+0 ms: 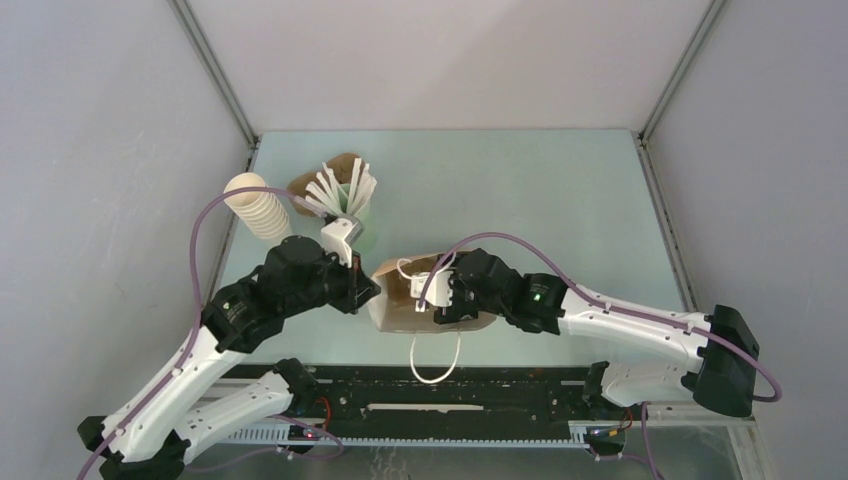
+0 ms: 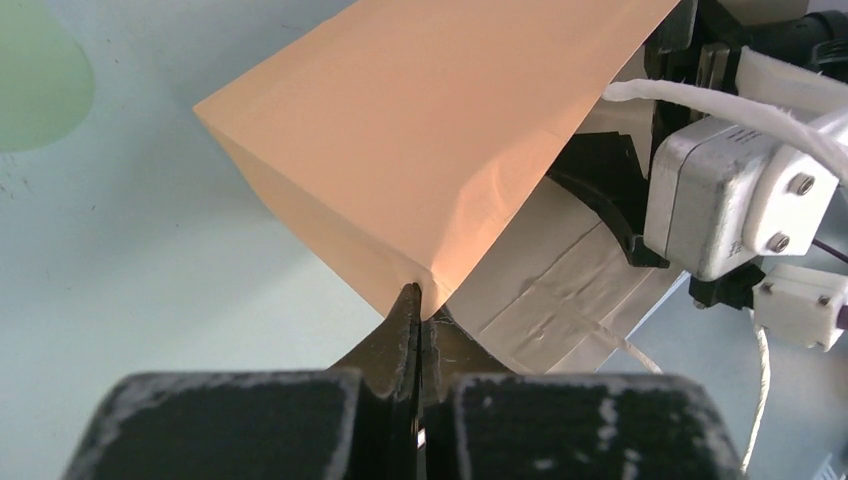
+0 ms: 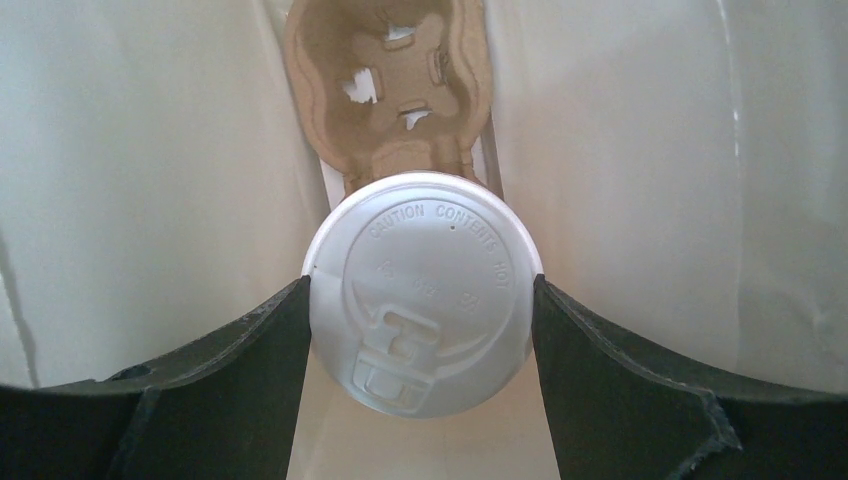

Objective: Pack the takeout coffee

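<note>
Here, in the middle of the top view, a brown paper bag (image 1: 395, 308) stands upright. The left gripper (image 2: 418, 305) is pinched tight on a folded corner of the bag, at the lower centre of the left wrist view. The right gripper (image 1: 440, 290) reaches inside the bag; its fingers (image 3: 250, 350) stand wide and press both sides of the takeout coffee (image 3: 420, 290), holding it. The coffee's white lid (image 3: 440, 240) faces the camera; a moulded pulp cup carrier (image 3: 395, 80) sits beyond it, at the upper centre.

Bag (image 3: 150, 150) close around right gripper (image 3: 421, 295)
</note>
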Controlling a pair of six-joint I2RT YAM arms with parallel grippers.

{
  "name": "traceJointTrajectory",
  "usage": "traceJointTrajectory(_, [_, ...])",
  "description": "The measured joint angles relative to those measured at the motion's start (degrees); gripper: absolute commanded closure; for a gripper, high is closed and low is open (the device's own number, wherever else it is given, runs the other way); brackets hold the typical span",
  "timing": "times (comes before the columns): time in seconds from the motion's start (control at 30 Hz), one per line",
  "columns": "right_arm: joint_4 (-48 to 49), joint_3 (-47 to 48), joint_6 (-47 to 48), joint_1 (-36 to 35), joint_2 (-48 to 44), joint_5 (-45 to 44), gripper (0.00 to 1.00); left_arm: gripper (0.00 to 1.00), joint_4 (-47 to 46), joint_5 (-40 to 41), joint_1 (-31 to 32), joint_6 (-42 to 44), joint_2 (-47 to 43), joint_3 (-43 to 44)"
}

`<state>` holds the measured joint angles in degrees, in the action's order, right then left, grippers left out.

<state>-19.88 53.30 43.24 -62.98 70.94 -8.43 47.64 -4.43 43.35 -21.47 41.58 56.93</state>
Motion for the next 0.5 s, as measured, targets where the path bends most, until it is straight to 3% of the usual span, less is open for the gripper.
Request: traceJointTrajectory(0.5, [0.3, 1.6, -4.6, 2.5, 3.5, 0.1, 0.37, 1.00, 0.1, -0.7, -0.3, 2.1, 2.2, 0.0])
